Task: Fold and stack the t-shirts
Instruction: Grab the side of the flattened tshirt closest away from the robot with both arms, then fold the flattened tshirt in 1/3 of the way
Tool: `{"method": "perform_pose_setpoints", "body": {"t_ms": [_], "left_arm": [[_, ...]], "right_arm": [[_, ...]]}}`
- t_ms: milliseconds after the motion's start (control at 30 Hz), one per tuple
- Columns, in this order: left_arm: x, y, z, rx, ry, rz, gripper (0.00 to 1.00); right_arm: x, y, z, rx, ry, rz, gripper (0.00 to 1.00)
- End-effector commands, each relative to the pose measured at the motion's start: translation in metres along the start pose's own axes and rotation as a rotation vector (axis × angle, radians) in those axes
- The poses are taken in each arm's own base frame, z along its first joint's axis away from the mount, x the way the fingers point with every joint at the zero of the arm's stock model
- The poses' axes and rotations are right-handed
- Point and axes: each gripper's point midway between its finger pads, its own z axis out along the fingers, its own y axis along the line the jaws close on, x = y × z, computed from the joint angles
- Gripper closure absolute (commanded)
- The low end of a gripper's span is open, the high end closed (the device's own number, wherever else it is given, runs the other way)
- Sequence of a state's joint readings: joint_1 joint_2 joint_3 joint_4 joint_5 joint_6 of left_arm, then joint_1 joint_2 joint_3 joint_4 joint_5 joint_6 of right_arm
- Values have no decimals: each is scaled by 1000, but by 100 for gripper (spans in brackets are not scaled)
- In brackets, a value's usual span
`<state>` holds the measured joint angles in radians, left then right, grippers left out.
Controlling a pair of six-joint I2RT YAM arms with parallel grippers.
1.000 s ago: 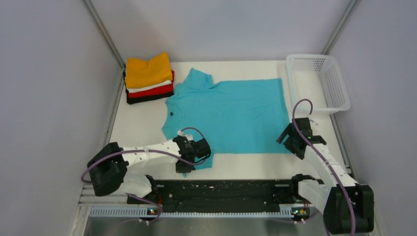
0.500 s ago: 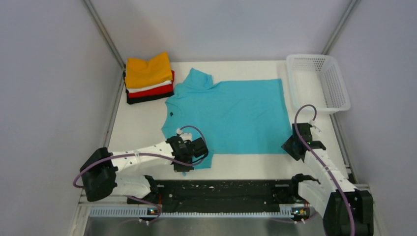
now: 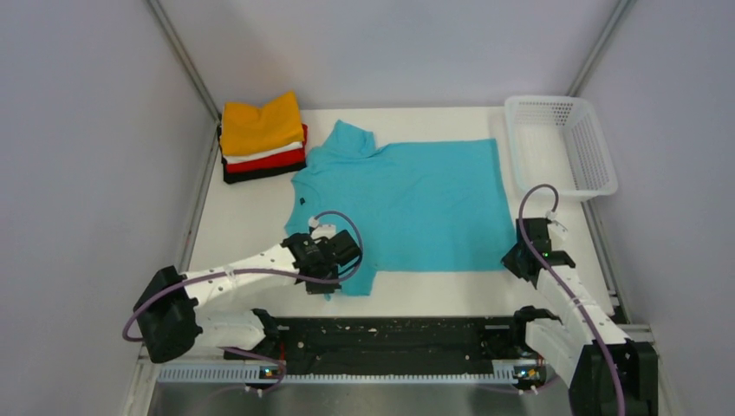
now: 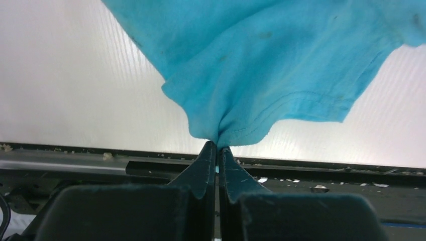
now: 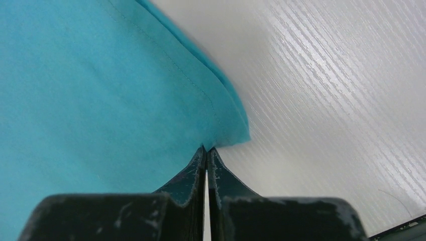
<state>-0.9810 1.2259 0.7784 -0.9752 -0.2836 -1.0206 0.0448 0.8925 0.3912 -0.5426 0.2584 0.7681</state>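
Observation:
A turquoise t-shirt (image 3: 407, 204) lies spread flat in the middle of the white table, collar to the left. My left gripper (image 4: 217, 146) is shut on its near sleeve, the cloth (image 4: 251, 85) bunched at the fingertips; in the top view it sits at the shirt's near left corner (image 3: 334, 260). My right gripper (image 5: 206, 149) is shut on the shirt's near hem corner (image 5: 231, 133), at the near right of the shirt (image 3: 518, 258). A stack of folded t-shirts (image 3: 262, 137), orange on top of white, red and black, stands at the far left.
A white perforated basket (image 3: 563, 143) stands at the far right corner. Grey walls close in both sides. The black mounting rail (image 3: 390, 334) runs along the near table edge between the arm bases.
My right gripper has come down to the shirt's near right corner and shut on it. The left arm has drawn the pinched sleeve slightly left and away.

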Motion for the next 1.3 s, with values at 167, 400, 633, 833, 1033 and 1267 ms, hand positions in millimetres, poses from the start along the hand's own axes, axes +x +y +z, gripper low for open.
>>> {"method": "perform_pose_setpoints", "body": {"t_ms": [167,400,633,833,1033,1267], "left_arm": [[-72,-32,-25,202,-132,-43,100],[-134,-30,-26,187,-209,-95,100],[-191,-23,-27,132,-265,-114,100],[-235,-6,-22,65,-271,-155,100],[-270,2,-3,21,-232,-157,100],[-309,10,23,-50,-190,-128,98]], "right_arm": [[-41,41,-9,-133,-83,-73,100],[-71,74,-13,-202,-126,-97,100],[-105,104,-10,-222,-166,-130,100],[-125,120,2,-193,-177,-149,100],[-145,134,14,-168,-201,-160,100],[-163,157,36,-162,-208,-186,100]]}}
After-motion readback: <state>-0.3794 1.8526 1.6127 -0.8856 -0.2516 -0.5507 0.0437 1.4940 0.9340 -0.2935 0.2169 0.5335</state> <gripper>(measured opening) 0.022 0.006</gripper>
